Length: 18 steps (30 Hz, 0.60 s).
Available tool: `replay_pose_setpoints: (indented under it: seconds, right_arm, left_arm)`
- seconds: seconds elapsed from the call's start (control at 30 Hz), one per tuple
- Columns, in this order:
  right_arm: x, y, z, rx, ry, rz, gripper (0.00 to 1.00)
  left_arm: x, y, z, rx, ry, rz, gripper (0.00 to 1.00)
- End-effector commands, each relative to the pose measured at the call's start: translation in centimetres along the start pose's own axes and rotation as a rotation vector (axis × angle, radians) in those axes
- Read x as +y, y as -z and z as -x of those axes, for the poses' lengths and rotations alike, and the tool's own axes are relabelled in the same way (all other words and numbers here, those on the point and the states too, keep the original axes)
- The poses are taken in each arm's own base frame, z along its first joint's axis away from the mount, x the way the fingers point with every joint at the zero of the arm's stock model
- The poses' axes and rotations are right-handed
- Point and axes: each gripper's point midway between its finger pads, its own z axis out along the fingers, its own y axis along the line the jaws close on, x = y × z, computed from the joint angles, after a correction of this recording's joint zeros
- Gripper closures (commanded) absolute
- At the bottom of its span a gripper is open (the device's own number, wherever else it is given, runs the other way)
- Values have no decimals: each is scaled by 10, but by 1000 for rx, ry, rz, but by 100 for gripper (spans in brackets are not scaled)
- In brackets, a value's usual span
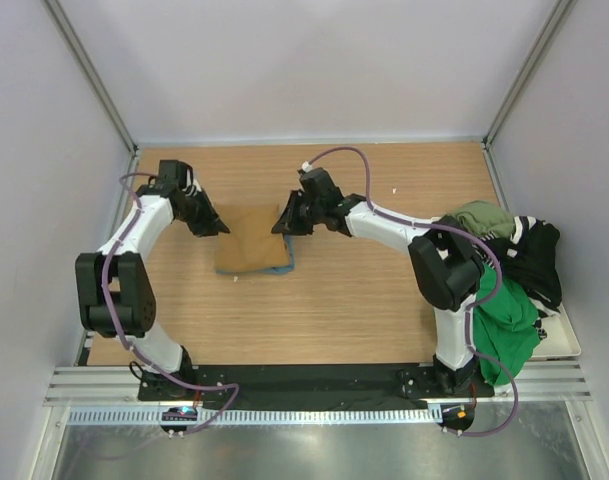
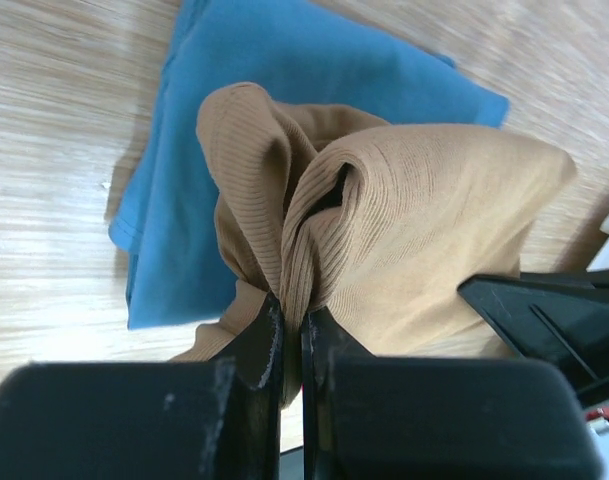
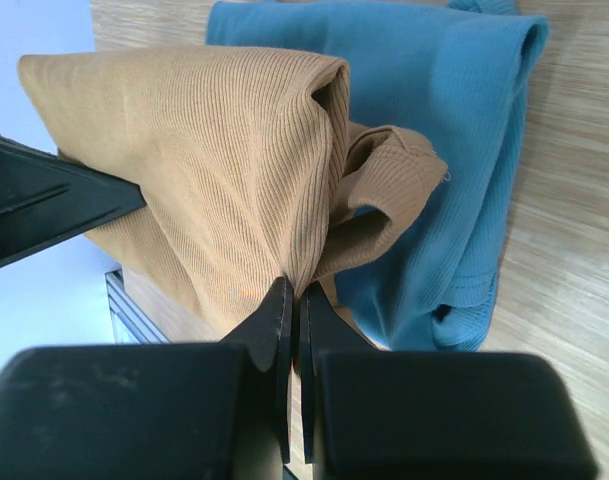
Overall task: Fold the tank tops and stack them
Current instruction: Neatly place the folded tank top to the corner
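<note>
Roughly mid-table, left of centre, the ribbed tan tank top (image 1: 252, 250) is held up, folded, above a smooth-knit teal tank top (image 2: 284, 60) on the wood-grain table (image 1: 364, 310). The left gripper (image 1: 216, 226) and right gripper (image 1: 284, 225) each clamp a gathered fold at its opposite edges.

My bench (image 1: 344, 310) is a light wood-grain top with pale panels closing it in on the left, far and right sides. Around its middle, a folded teal blue tank top (image 2: 314, 70) lies flat on the wood. The tan tank top (image 1: 252, 245) is held up over it, so from above I see only a blue strip at the right and near edges. A tiny white scrap (image 1: 396, 190) lies farther right on bare wood. At the right edge there is a white tray (image 1: 562, 345), with a heap of tank tops (image 1: 529, 260) in green, black and olive spilling over it.
</note>
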Motion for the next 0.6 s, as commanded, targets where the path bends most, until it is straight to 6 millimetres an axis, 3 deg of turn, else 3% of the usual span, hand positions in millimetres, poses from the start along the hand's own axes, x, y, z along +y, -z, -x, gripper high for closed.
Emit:
replay_pose_setpoints:
  seconds: [0.0,0.3,0.47,0.53,0.57]
  right_arm:
    - [14,-4,17,-55,4,33,99]
    - [-34,-27,10,-61,-4,-105,99]
    - [-51,-37,1,-39,-13,-123,94]
    - [-50,-35,1,-43,-9,-114,82]
    - [-44,-31,6,-57,-2,-101,78]
  left_arm:
    - [3,-14,19,-26,-5,13,100]
    - [29,-61,25,22,12,82,97]
    - [30,-60,28,-2,0,87,89]
    - [25,-51,31,-35,-9,72,83]
    - [24,-48,30,-46,-8,71,76]
